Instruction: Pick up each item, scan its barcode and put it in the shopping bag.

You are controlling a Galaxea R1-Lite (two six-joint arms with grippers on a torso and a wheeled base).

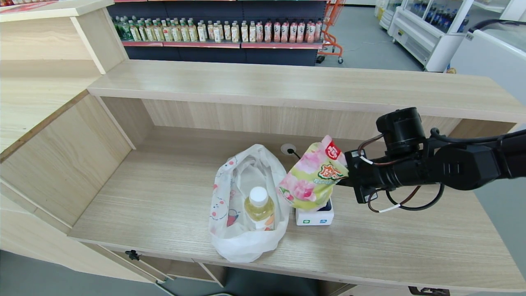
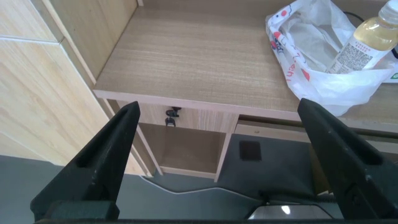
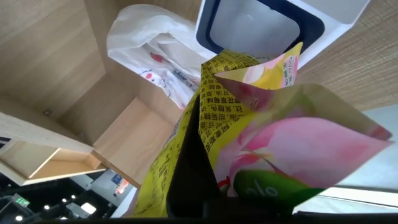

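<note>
Right fingers (image 3: 189, 186) clamped on the snack pouch (image 1: 314, 174), long axis slanting one to seven o'clock, hanging right over the scanner (image 1: 314, 217). The shopping bag (image 1: 230, 234) gapes at its nine o'clock, bottle (image 1: 259, 205) inside. Left fingers (image 2: 112, 155) spread wide, empty, off the counter (image 1: 164, 197) edge.

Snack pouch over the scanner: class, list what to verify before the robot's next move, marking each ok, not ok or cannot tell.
1. Hold of right gripper on snack pouch: ok.
2. Position of snack pouch above scanner: ok.
3. Barcode facing scanner window: cannot tell.
4. Mouth of shopping bag open, beside scanner: ok.
5. Room left beside bottle in bag: ok.
6. Open left gripper clear of bag: ok.
</note>
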